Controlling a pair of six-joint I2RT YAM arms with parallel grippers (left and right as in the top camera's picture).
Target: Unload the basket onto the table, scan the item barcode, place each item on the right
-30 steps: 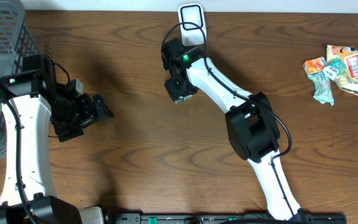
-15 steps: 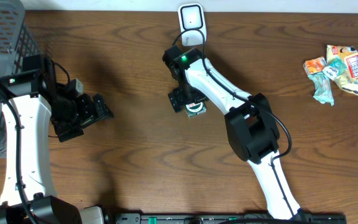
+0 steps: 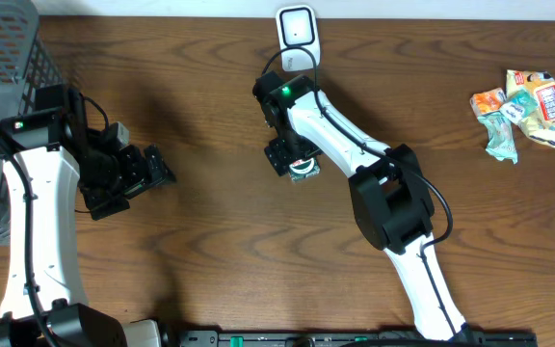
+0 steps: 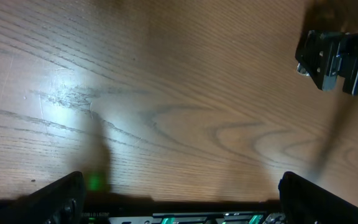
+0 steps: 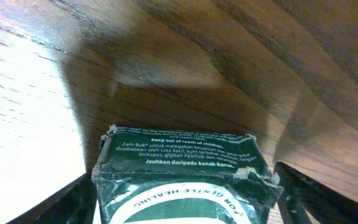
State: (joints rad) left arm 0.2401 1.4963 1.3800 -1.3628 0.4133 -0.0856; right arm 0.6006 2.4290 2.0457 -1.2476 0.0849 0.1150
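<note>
Presently, the item, a dark green Zam-Buk box (image 5: 185, 180), is seen down at the wooden table (image 3: 210, 251), near mid-table, a little in front of the white scanner (image 3: 297, 29) and not touching it. The R gripper (image 3: 292, 159) is pointed down over it. In the R wrist view the box is framed btwn the two fingers (image 5: 67, 202), one close on either side, w/ its printed face turned to the camera and its top edge crumpled. The jaws are held wide, but whether the box is pinched or just flanked can't be told. No barcode can be made out on the face shown.

The L gripper (image 3: 157, 172) is kept well off to the L side over bare wood, near the grey basket (image 3: 8, 58). Its fingers (image 4: 55, 199) are spread wide apart w/ nothing btwn them.

A few crumpled snack packets (image 3: 523, 111) are seen at the far R of the table
</note>
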